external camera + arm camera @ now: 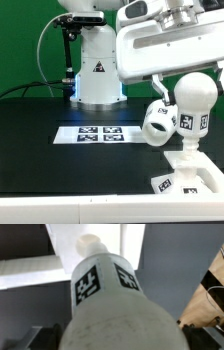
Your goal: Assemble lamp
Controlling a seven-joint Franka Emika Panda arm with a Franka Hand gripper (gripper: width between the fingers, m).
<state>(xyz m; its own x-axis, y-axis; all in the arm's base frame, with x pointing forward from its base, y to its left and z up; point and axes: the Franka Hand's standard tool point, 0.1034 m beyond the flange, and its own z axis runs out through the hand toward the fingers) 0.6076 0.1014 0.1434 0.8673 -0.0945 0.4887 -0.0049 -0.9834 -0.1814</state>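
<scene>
The white bulb [194, 100] stands upright with its round head up. Its tagged ribbed neck points down onto the angular base block [192, 172] at the exterior view's right. My gripper [190, 85] comes down from above and is shut on the bulb's head. In the wrist view the bulb [102, 283] fills the frame between my gripper [125, 339] and a white surface beyond its narrow end. The cup-like shade [157, 122] lies tilted on the black table just left of the bulb. The bulb's tagged neck shows in the wrist view [208, 300].
The marker board [98, 133] lies flat on the black table in the middle. The arm's white pedestal [98, 75] stands behind it with cables. The table's white front edge [70, 210] runs along the bottom.
</scene>
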